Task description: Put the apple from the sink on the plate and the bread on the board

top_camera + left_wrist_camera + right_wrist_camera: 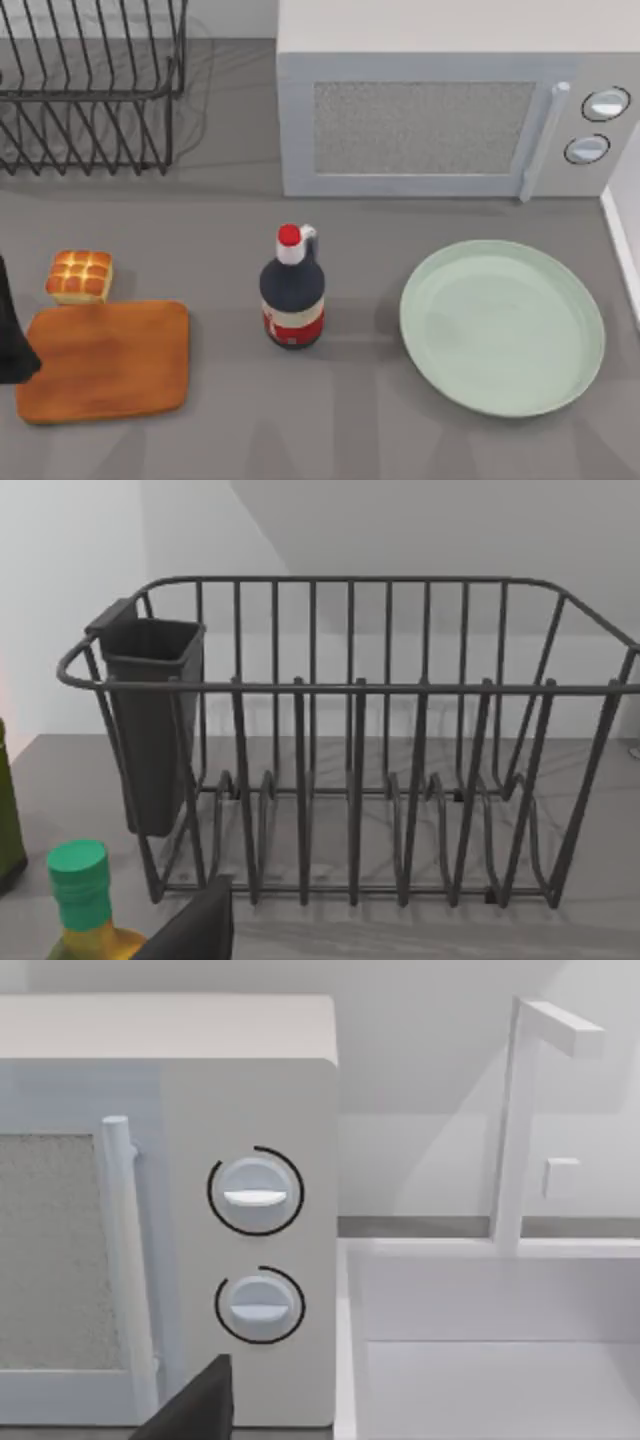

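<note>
The bread (79,276) sits just beyond the board (104,360), untouched; the plate (502,326) lies right of it. Come down square over the loaf, probably with the left arm. Neither pincer's opening can be told.

The left arm (12,335) is a matte black, smooth-sided body, dark all over with no visible markings. In each wrist view a plain black angular wedge of end effector (195,930) (195,1405) juts in, flat-faced and without cables or screws.
</note>
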`<state>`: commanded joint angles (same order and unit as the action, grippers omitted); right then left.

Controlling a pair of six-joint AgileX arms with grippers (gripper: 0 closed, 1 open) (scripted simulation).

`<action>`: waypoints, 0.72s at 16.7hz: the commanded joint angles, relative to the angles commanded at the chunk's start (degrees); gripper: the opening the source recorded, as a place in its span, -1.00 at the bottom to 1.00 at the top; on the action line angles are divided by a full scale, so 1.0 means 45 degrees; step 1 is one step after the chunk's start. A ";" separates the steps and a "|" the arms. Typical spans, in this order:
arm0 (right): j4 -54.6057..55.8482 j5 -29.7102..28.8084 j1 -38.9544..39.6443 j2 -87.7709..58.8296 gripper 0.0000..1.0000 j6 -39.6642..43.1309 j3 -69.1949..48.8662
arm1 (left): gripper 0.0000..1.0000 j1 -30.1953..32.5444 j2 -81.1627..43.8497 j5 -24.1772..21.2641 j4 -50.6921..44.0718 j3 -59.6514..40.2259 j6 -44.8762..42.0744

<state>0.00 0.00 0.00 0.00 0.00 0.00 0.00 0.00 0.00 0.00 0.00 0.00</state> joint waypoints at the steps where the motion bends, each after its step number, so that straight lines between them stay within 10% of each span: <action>1: 0.0000 0.0000 0.0000 0.0000 1.00 0.0000 0.0000 | 1.00 0.0000 0.0000 0.0000 0.0000 0.0000 0.0000; 12: -0.3862 -0.0007 -0.1306 -0.7074 1.00 0.1241 -0.5699 | 1.00 0.0000 0.0000 0.0000 0.0000 0.0000 0.0000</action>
<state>-17.38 -0.03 -5.88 -31.83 5.58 -25.65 0.00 0.00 0.00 0.00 0.00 0.00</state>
